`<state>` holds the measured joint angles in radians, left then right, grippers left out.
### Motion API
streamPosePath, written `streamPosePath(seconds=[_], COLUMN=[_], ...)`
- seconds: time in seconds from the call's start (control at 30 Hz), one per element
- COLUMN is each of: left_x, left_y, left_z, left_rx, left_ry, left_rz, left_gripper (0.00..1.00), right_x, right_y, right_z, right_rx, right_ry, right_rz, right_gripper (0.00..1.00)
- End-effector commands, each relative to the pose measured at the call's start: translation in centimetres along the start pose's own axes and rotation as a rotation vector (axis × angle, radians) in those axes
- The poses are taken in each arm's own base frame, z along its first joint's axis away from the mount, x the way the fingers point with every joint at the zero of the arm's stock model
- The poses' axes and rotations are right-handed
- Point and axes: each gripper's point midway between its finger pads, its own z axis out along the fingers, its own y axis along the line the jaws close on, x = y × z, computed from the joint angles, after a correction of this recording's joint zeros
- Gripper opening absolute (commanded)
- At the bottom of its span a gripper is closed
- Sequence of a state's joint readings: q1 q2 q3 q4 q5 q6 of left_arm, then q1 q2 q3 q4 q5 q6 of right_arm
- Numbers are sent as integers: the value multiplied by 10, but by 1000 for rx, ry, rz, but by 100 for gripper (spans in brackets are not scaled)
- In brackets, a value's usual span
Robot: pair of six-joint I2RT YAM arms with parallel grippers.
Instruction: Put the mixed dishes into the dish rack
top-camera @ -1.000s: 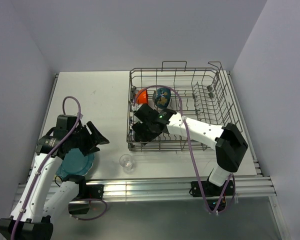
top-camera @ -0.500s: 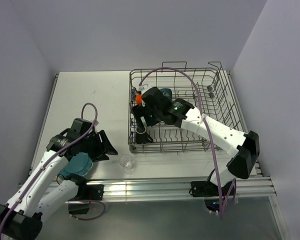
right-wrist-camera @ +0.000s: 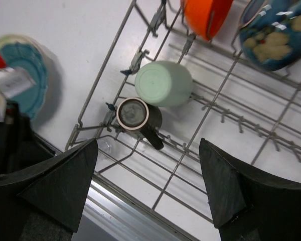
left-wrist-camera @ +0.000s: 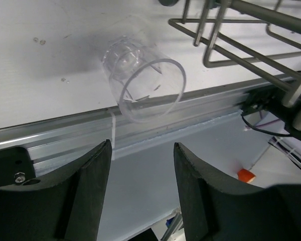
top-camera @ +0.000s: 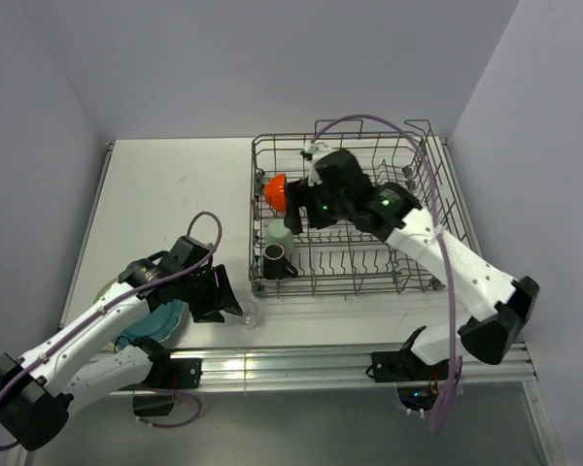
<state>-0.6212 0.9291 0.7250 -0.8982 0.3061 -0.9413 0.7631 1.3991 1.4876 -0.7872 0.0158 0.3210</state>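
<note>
The dish rack (top-camera: 369,137) stands on the right of the table. In it are an orange bowl (top-camera: 275,189), a pale green mug (top-camera: 280,236) and a dark brown mug (top-camera: 275,262). The right wrist view also shows the blue bowl (right-wrist-camera: 271,30) in the rack (right-wrist-camera: 226,125). My right gripper (right-wrist-camera: 148,150) hangs open and empty above the mugs. A small clear glass (left-wrist-camera: 140,85) stands near the table's front edge. My left gripper (left-wrist-camera: 142,150) is open just short of it, not touching. The teal plate (top-camera: 160,320) lies on the cream plate under my left arm.
An aluminium rail (top-camera: 301,364) runs along the table's front edge, right in front of the glass (top-camera: 246,314). The rack's front left corner (left-wrist-camera: 231,45) is close to the glass. White table (top-camera: 175,194) stretches left of the rack. Walls close in on both sides.
My left gripper moved right, off the plates and up to the glass, its jaws narrowing a little. My right gripper rose and pulled back from the dark brown mug, which stays in the rack.
</note>
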Motion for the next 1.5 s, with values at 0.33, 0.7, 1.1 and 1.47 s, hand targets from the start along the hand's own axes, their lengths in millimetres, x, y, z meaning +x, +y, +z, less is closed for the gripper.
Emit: streamPosePath(seconds=[0.33, 0.7, 1.1, 1.47], left_x=[-12, -9, 6, 2], left_y=[18, 22, -97, -197], left_z=[51, 51, -81, -172], left_rx=[-99, -126, 411, 973], left_ry=[-35, -8, -75, -188], left_rz=[-9, 3, 175, 326], left_gripper=[56, 0, 0, 0], right_x=[-44, -29, -16, -20], right_y=[-26, -19, 42, 108], right_z=[-101, -98, -88, -136], right_rx=[-3, -55, -413, -914], right_ry=[-225, -181, -14, 56], right_rz=[54, 68, 145, 183], right_gripper=[89, 100, 93, 92])
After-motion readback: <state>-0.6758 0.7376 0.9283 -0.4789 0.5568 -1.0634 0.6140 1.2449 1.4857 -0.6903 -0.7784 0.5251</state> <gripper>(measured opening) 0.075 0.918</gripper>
